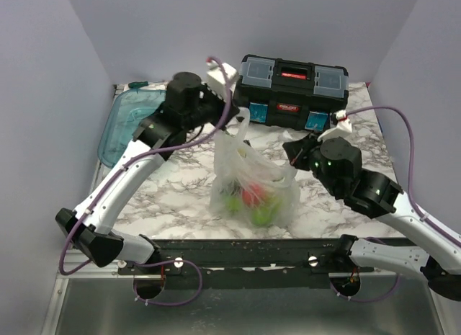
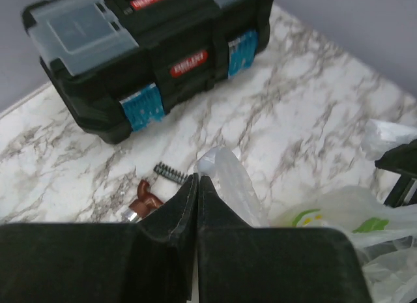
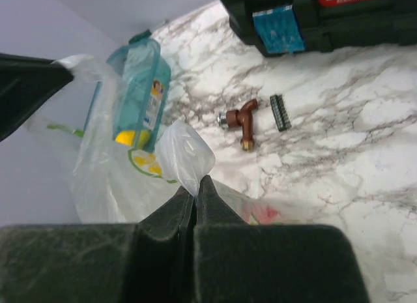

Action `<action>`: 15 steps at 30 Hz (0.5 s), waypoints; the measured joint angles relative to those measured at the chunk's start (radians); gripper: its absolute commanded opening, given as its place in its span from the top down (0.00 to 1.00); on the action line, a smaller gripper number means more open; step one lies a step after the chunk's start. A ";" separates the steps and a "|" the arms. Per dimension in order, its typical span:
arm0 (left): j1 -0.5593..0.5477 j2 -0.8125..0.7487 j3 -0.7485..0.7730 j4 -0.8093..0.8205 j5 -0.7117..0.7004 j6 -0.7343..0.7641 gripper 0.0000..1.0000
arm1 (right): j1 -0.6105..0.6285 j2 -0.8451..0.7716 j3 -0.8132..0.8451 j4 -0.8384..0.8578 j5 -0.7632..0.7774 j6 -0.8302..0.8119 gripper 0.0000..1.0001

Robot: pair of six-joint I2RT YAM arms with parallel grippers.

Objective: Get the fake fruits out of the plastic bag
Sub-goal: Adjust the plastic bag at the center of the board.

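Your left gripper (image 2: pixel 197 180) and right gripper (image 3: pixel 195 187) each clamp a top flap of the plastic bag (image 1: pixel 241 158), likely so you can spread its mouth over the fake fruits (image 1: pixel 250 197).

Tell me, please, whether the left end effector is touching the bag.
Touching. The left wrist view shows the left end effector shut on a fold of the bag, with the plastic sticking out from between its fingertips.

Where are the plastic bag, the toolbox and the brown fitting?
plastic bag (image 1: pixel 241 162), top view, upper wall of the bag.
toolbox (image 1: pixel 292 97), top view, front face.
brown fitting (image 3: pixel 246 119), right wrist view, its elbow bend.
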 measured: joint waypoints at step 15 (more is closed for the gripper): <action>0.268 0.021 -0.017 0.560 0.555 -0.581 1.00 | 0.000 0.355 0.412 -0.244 0.260 -0.182 0.99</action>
